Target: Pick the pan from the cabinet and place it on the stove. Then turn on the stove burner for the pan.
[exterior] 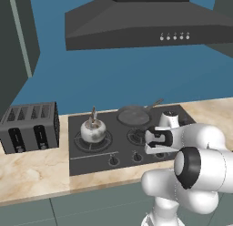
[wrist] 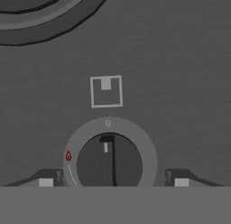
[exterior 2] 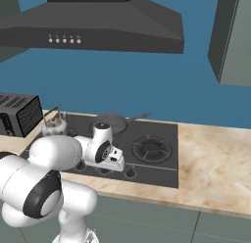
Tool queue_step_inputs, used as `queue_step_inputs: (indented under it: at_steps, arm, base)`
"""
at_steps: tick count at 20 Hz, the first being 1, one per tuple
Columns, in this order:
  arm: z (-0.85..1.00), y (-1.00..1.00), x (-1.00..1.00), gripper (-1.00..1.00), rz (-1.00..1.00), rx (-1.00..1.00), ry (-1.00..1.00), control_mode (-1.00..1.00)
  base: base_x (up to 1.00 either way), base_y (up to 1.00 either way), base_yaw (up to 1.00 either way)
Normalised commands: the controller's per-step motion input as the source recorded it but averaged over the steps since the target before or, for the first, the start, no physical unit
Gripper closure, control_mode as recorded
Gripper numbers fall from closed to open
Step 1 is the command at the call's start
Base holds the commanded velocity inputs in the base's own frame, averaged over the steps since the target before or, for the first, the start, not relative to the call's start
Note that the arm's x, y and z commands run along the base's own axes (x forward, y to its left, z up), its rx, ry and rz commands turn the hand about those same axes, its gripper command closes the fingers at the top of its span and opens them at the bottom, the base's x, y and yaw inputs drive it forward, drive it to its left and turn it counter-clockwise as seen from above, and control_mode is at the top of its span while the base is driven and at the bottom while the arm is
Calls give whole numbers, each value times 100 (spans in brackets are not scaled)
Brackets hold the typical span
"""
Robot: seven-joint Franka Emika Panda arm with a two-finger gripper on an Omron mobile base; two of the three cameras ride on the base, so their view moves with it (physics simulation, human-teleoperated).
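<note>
Pan (exterior: 134,115) sits on the stove (exterior: 82,154), on a rear burner, its thin handle (exterior: 154,103) pointing back and to the right toward the blue wall. In the right base view the pan (exterior 2: 113,122) lies just behind the white hand, partly covered by it.

Claw (wrist: 113,177) is down at the front edge of the stove, well forward of the pan. Its two tips stand apart, one on each side of a round black knob (wrist: 109,162); the fingers (wrist: 45,179) are spread and not touching the knob, so the claw is released and holds nothing. The knob's raised bar stands upright in the hand view, its white mark under the "0" on the grey ring. A small red flame symbol (wrist: 68,156) sits on the ring's left side. Above the knob a square outline (wrist: 106,91) with one small filled block at its top edge is printed on the stove. The curved edge of a burner (wrist: 40,20) is cut off at the upper left corner.

Kettle (exterior: 93,129), shiny silver, stands on the front left burner. A dark toaster (exterior: 31,126) rests on the marble bench (exterior: 32,175) left of the stove. The hood (exterior: 150,24) hangs above.

From both base views the claw tips are hidden behind the hand and forearm. The front right burner (exterior 2: 152,148) is bare. Part of a cabinet (exterior 2: 235,38) is cut off at the right edge of the right base view; its contents cannot be seen.
</note>
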Motion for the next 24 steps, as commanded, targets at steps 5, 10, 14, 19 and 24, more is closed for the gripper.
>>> queue_step_inputs:
  at_steps: [5, 10, 14, 19, 24]
  arm:
    - [-27, 13, -19, 100, 0, 0, -5, -100]
    - [-32, 20, -30, 100, 0, 0, -7, -100]
    - [-32, 34, -23, 100, 0, -1, -6, -100]
    - [-27, 37, -21, 100, 2, 0, -7, -100]
    - [-3, 6, -10, 100, 0, 0, -1, -100]
  base:
    - [0, 0, 0]
    - [0, 0, 0]
    - [0, 0, 0]
    - [0, 0, 0]
    - [0, 0, 0]
